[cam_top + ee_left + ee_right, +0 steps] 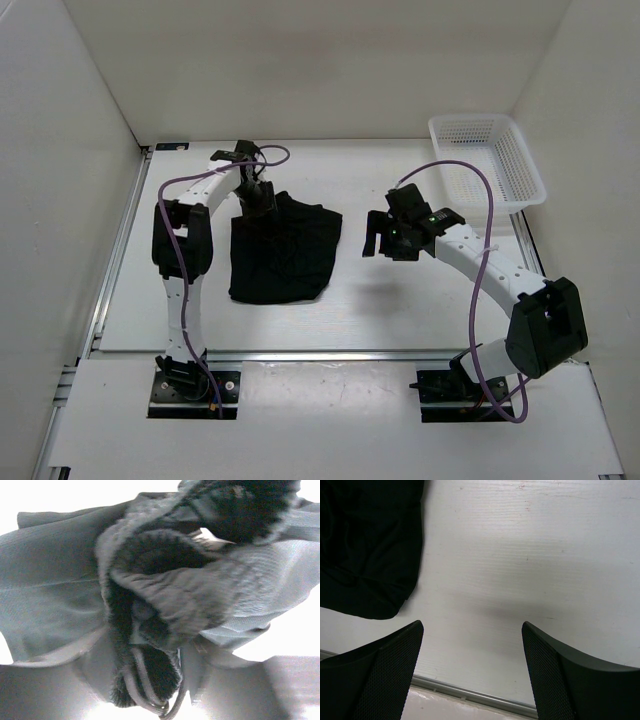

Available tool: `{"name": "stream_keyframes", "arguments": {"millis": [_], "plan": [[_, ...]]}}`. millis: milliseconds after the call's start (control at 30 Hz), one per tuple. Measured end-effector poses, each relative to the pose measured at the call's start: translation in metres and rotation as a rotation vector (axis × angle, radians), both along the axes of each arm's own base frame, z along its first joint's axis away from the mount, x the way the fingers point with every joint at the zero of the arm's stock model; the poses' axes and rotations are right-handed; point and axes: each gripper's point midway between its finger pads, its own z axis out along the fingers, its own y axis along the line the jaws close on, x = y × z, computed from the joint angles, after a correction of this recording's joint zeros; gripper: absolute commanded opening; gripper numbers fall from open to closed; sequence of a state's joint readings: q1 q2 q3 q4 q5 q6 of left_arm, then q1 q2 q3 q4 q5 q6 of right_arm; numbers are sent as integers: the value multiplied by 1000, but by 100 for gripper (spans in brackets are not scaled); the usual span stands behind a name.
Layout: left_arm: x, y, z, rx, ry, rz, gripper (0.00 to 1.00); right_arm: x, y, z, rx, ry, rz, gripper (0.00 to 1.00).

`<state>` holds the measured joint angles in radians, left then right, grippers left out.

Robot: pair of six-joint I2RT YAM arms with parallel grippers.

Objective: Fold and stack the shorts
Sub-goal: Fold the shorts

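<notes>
Far left: left hand (258, 198) down on far edge of shorts (285, 250); gripping or released, cannot tell. Only its wrist view shows bunched fabric close up and drawstring (150, 700) loop. Shorts heaped left of centre on counter (400, 310). right hand (385, 242) released, fingers wide, nothing between, near shorts. White basket (480, 122) far right, top view only.

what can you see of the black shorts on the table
The plain black soft fabric shorts lie on the white table, left of centre, in a rough rumpled rectangle. Their far left corner is bunched at the left gripper, a thin drawstring looping there; whether it grips them is unclear.
</notes>
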<state>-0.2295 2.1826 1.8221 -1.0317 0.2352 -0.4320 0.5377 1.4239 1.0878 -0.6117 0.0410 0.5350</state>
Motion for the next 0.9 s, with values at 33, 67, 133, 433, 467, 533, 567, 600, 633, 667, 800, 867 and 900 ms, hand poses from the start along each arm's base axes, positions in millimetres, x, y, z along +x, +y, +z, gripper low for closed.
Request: {"name": "stream_keyframes", "arguments": {"millis": [33, 67, 133, 433, 467, 533, 567, 600, 633, 667, 800, 867, 900], "plan": [[0, -2, 0, -11, -3, -10, 45, 0, 0, 0, 0, 0, 0, 84], [0, -5, 1, -22, -4, -16, 41, 0, 0, 0, 0, 0, 0, 84], [0, -9, 1, -39, -8, -31, 33, 0, 0, 0, 0, 0, 0, 84], [0, -16, 7, -89, -8, -50, 10, 0, 0, 2, 4, -6, 0, 84], [0, -14, 9, -96, -9, -45, 10, 0, 0, 3, 4, -7, 0, 84], [-1, -14, 17, -112, -11, -40, 10, -1, -1, 3, 6, -9, 0, 84], [-3, -12, 23, -120, -14, -37, 10, -1, -1, 4, 7, -10, 0, 84], [-5, -9, 31, -129, -19, -31, 10, -2, -1, 5, 7, -12, 0, 84], [-8, -6, 40, -141, -27, -25, 10, -2, -1, 6, 9, -15, 0, 84], [-10, -3, 48, -153, -36, -17, 10, -2, -1, 6, 9, -17, 0, 84], [-37, 16, 78, -185, -57, 21, 10, -2, -1, 8, 11, -19, 0, 84], [-53, 24, 86, -193, -62, 48, 10, -3, -2, 7, 9, -16, 0, 84], [-62, 28, 88, -197, -61, 61, 10, -3, -2, 7, 9, -15, 0, 84]]}}
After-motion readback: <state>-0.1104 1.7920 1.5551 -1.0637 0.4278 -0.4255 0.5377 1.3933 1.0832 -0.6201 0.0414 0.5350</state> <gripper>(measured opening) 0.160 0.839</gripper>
